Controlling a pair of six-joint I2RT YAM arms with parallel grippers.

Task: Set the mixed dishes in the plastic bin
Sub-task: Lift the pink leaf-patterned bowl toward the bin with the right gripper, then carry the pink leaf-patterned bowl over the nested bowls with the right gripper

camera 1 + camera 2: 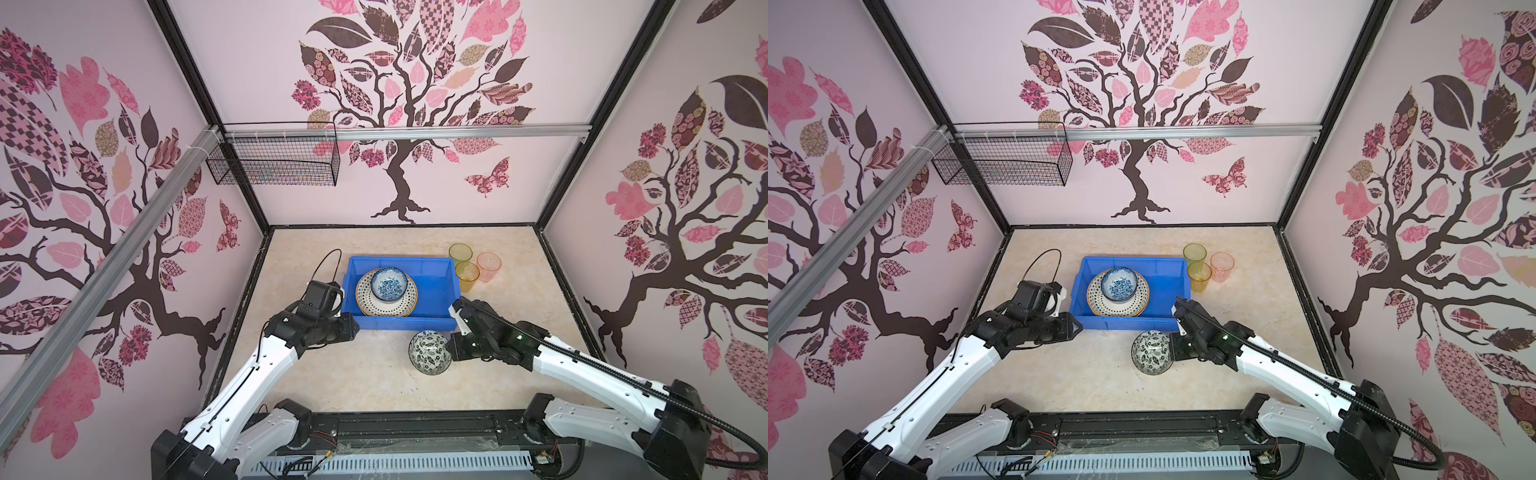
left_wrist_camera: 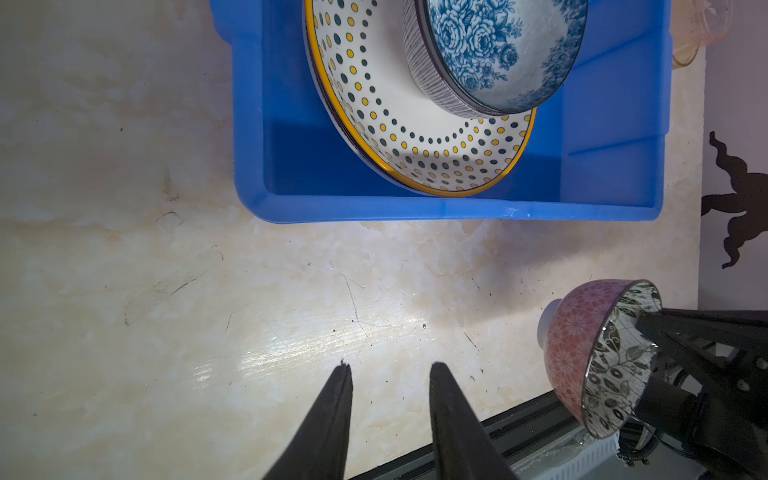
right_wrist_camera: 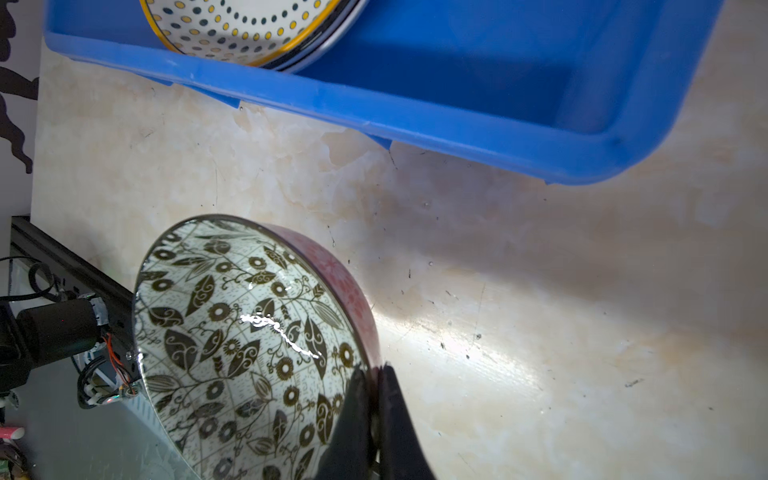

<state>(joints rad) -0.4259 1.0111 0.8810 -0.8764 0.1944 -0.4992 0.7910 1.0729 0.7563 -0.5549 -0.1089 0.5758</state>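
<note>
The right gripper (image 3: pixel 376 370) is clamped on the rim of the leafy bowl (image 1: pixel 430 351), one finger inside and one outside; the bowl is held tilted just near of the bin (image 1: pixel 399 261), toward its right end; the left gripper (image 2: pixel 388 368) grips nothing, jaws partly apart, over the table (image 1: pixel 332 374) by the bin's near left corner; in the bin's left half the floral bowl (image 1: pixel 388 283) sits on the dotted plate (image 1: pixel 374 306); three cups (image 1: pixel 467 272) stand by the bin's far right corner.

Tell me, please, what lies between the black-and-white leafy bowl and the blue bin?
Nothing: only bare tabletop separates the leafy bowl from the blue bin, as the right wrist view shows.
</note>
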